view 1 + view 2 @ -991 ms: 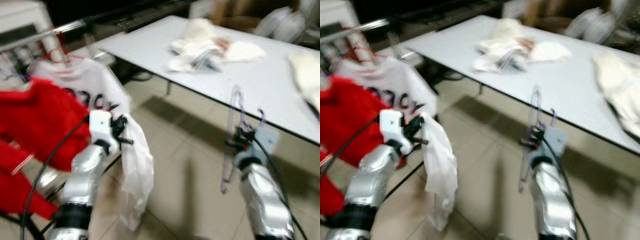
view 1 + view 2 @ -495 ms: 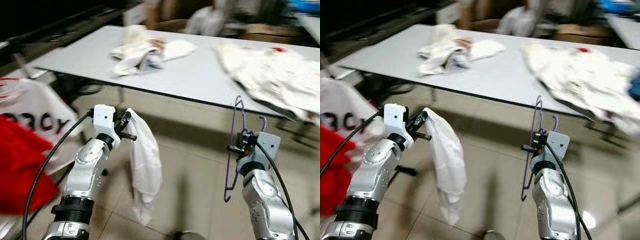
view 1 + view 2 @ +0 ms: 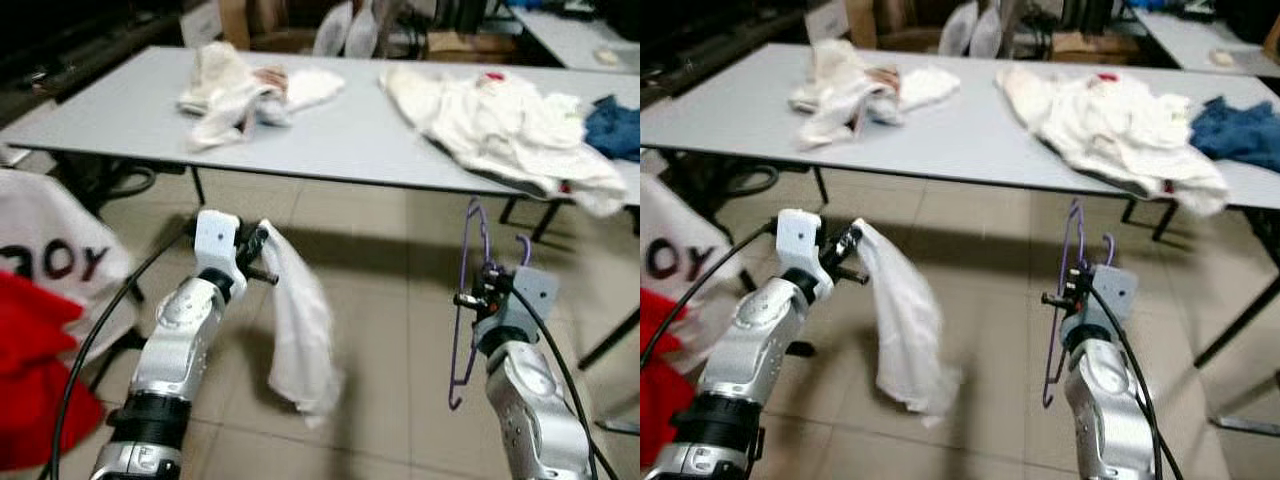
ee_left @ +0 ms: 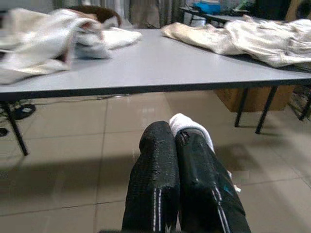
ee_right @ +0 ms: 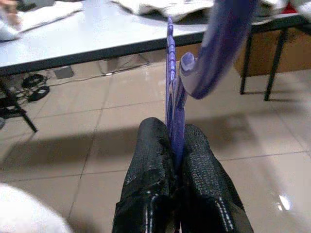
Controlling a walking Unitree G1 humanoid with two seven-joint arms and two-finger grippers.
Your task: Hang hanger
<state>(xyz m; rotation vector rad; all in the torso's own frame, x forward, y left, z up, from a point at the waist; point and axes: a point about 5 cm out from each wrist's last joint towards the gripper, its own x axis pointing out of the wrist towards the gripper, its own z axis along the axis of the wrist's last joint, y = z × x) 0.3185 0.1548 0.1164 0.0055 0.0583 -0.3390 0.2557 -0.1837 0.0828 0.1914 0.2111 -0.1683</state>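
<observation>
Above the tiled floor, the right gripper (image 5: 176,145) pinches a purple hanger (image 3: 466,290) upright between closed fingers, its hook blurred and cut off in the wrist view. The left gripper (image 4: 176,141) is clamped on a white garment (image 3: 902,325) that dangles below. Beyond both, a grey table (image 3: 120,110) carries heaped clothes (image 3: 500,125); their shapes are hard to make out

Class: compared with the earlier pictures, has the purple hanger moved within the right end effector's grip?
No. The purple hanger sits the same against the right end effector; the camera turned, shifting the table.
</observation>
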